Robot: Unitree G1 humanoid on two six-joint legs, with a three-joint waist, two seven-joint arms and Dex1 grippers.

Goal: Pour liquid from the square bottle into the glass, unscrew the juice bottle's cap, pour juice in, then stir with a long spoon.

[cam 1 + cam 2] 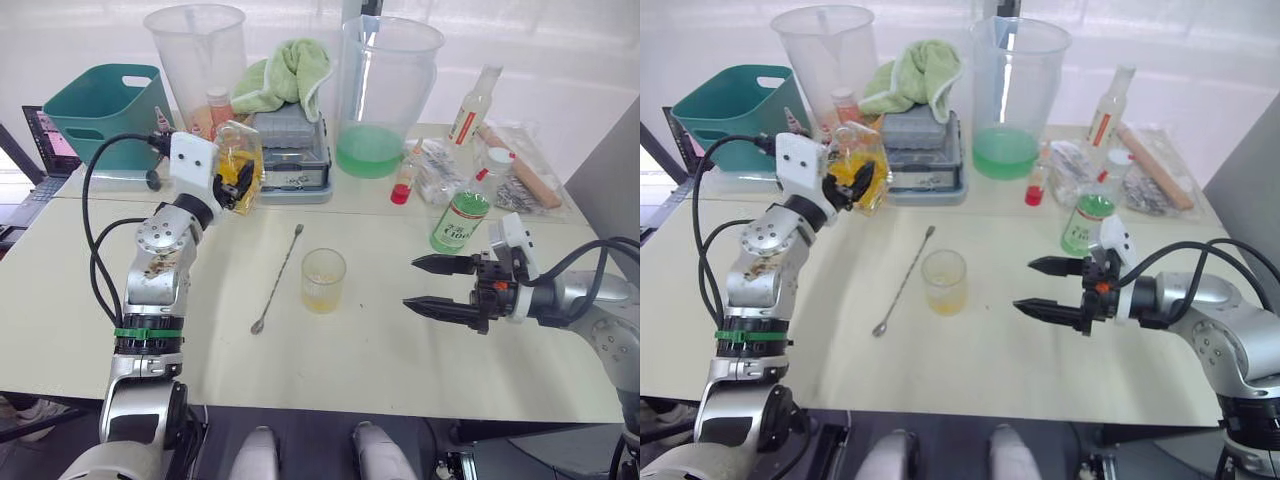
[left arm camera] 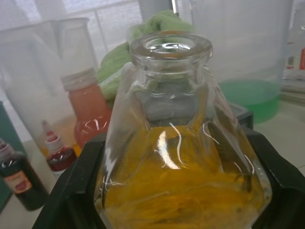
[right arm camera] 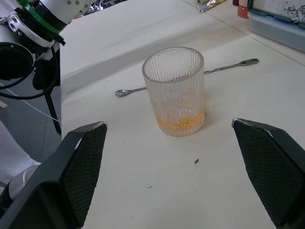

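Glass square bottle (image 1: 238, 165) — left hand (image 1: 232, 187) gripping

Glossy faceted glass forms the square bottle (image 2: 181, 157), its surface catching bright reflections. The glass (image 3: 175, 90) is clear and finely ribbed. A slim polished metal long spoon (image 1: 279, 276) lies on the matt, smooth cream table (image 1: 350, 350). Behind, a soft green cloth (image 1: 290, 72) drapes between translucent, cloudy plastic pitchers (image 1: 388, 80). Gripper fingers (image 3: 81, 167) show textured black pads.
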